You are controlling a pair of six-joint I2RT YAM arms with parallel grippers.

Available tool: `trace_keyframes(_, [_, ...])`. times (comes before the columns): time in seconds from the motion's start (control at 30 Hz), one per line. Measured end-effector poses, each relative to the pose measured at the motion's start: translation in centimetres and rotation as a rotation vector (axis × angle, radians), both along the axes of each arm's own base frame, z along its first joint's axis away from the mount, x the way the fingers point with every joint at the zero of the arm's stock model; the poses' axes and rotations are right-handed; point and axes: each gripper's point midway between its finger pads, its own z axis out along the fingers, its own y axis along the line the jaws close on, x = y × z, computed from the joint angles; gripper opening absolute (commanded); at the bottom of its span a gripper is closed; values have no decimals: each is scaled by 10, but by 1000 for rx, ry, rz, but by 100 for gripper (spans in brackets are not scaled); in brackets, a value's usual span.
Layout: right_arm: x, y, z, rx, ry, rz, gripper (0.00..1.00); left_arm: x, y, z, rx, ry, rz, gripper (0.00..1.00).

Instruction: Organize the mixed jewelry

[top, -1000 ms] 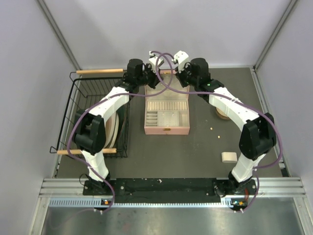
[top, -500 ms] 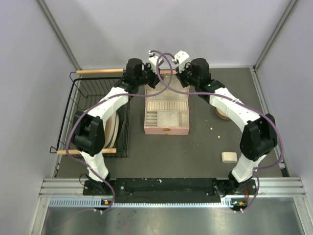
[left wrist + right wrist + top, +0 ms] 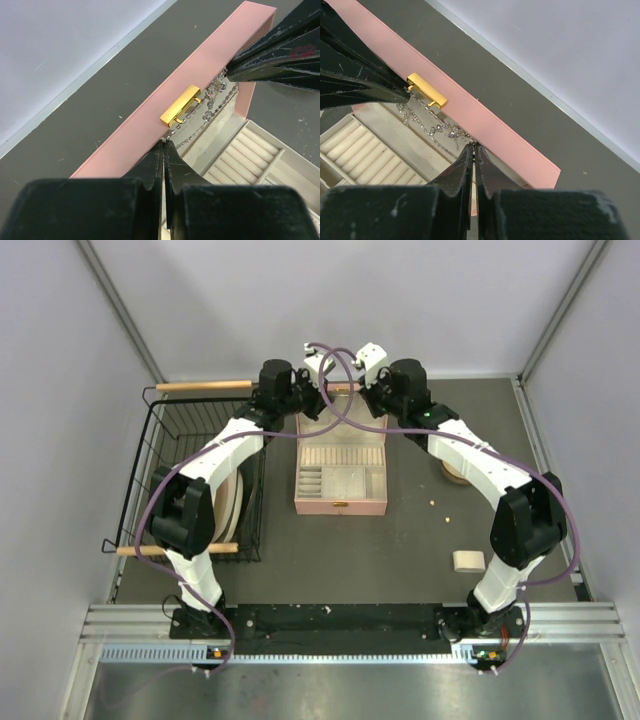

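The left hand (image 3: 163,150) and right hand (image 3: 473,150) are each pinched shut on an end of one silvery chain (image 3: 437,129). They hold it slack along the raised lid (image 3: 130,145) of the pink box (image 3: 340,507), beside the gold clasp (image 3: 180,106). Slack and bunched like this, it could knot and may not lie straight inside.

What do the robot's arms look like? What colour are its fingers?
The left arm and right arm have white tube-shaped links with chunky black joints. Purple cables loop along them. The left gripper and right gripper have black fingers, tapering to thin tips and scuffed with pale specks.
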Motion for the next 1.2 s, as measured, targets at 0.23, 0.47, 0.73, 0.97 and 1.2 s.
trace_keyframes(0.23, [0,0,0,0,-3,-4,0,1,0,0,4,-2,11,0])
trace_keyframes(0.47, [4,0,-6,-8,2,-13,0,4,0,-6,12,3,25,6])
trace_keyframes(0.73, [8,0,-13,-21,8,-31,0,9,3,-11,22,3,53,14])
trace_keyframes(0.97, [14,-16,-16,-48,6,-104,0,19,19,-14,42,4,118,19])
trace_keyframes(1.2, [16,-21,-17,-55,7,-123,0,22,24,-13,47,0,139,16])
